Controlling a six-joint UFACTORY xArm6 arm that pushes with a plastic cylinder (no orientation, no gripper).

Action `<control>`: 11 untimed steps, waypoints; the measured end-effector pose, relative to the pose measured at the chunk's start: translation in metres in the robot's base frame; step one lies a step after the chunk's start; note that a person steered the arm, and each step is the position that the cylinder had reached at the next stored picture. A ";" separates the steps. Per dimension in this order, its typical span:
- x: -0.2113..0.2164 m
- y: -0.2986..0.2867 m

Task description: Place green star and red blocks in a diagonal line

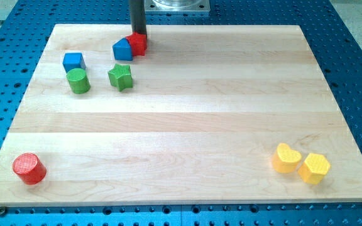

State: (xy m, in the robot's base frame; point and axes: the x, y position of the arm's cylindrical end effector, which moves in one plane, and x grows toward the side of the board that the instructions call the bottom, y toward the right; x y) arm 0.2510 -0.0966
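Note:
The green star (120, 76) lies at the board's upper left. A red block (137, 44) sits above and to the right of it, touching a blue block (123, 50) on its left. A red cylinder (29, 168) stands at the lower left corner. My tip (139, 34) is right at the upper edge of the red block, touching or nearly touching it.
A blue cube (73, 61) and a green cylinder (78, 81) sit left of the star. A yellow heart (286, 157) and a yellow hexagon (314, 167) lie at the lower right. The wooden board (187, 119) rests on a blue perforated table.

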 end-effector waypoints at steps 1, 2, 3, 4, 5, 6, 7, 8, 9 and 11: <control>0.058 -0.001; 0.045 0.015; 0.053 -0.021; 0.112 -0.012; 0.156 0.008; 0.202 0.012; 0.222 0.059; 0.234 0.120; 0.256 0.106; 0.281 0.028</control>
State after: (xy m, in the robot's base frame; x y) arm 0.5317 -0.0690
